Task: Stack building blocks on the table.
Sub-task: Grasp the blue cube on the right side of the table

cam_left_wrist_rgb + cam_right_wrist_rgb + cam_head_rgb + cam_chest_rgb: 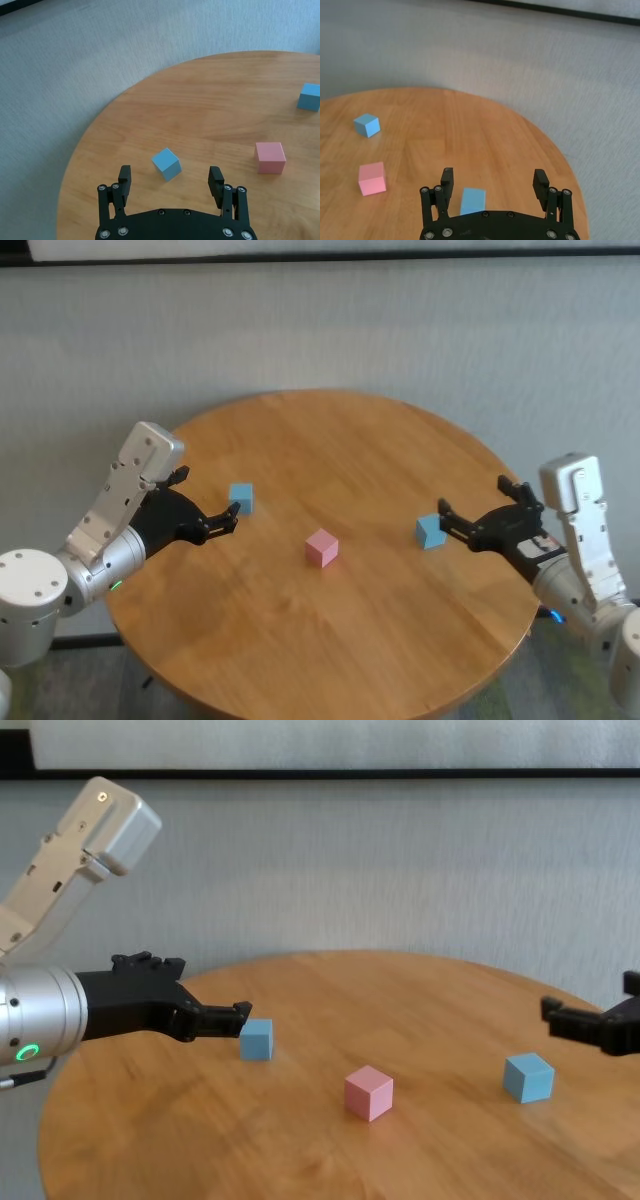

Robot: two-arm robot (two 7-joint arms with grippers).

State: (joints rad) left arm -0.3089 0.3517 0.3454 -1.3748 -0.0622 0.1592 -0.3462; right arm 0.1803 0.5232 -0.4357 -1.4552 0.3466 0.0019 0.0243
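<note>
Three blocks apart on table [340, 640], nothing stacked. Left gripper [226, 520] wide open, empty, facing left blue cube [241, 498]; right gripper [450, 521] likewise at right blue cube [430, 532]. Pink cube [321, 547] mid-frame, likely base.

1. The table [330, 640] is showing a warm honey-brown wood grain.
2. The pink block [321, 547] is looking pale and matte.
3. The left blue block [241, 498] and right blue block [430, 532] are both showing light blue.
4. The left gripper [228, 521] and right gripper [447, 519] are showing black, on arms cased in silver-grey and off-white.
</note>
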